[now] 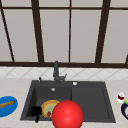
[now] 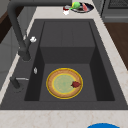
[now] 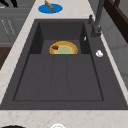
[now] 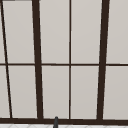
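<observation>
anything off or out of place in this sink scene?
Yes: a big red sphere fills the front view's lower middle, overlapping the sink's front edge, yet neither side view shows it. A small red item sits on the orange-rimmed plate in the basin.

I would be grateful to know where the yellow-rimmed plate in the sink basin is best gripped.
Probably at the raised rim of the plate, from above: it lies flat on the basin floor of the sink, close to the walls, so a side approach looks cramped.
</observation>
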Robot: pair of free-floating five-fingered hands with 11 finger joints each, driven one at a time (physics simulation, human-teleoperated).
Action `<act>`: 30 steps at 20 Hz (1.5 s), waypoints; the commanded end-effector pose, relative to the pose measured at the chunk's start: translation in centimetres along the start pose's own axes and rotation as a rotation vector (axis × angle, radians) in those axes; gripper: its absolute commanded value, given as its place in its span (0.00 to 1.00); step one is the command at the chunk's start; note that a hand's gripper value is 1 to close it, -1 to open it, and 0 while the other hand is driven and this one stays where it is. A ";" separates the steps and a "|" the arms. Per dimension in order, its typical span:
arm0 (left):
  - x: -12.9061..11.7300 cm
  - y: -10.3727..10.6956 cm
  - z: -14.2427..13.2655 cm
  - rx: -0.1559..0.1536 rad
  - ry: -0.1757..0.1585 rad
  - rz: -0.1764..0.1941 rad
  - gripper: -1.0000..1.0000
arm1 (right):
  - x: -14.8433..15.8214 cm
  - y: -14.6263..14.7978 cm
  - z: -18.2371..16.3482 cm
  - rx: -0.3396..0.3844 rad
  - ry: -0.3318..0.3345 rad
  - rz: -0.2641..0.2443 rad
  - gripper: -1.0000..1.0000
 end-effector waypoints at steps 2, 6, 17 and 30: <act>0.0 0.0 0.0 0.000 0.000 0.000 0.50 | -0.1 2.7 1.6 0.002 0.000 -0.059 0.00; 0.0 0.0 0.0 0.000 0.000 0.000 0.50 | 0.9 4.4 2.1 -0.007 0.002 -0.046 0.00; 0.0 0.0 0.0 0.000 0.000 0.000 0.50 | 4.0 6.5 4.5 0.048 0.067 -0.031 0.00; 0.0 0.0 0.0 0.000 0.000 0.000 0.50 | 4.5 6.7 1.4 -0.034 -0.014 -0.124 0.00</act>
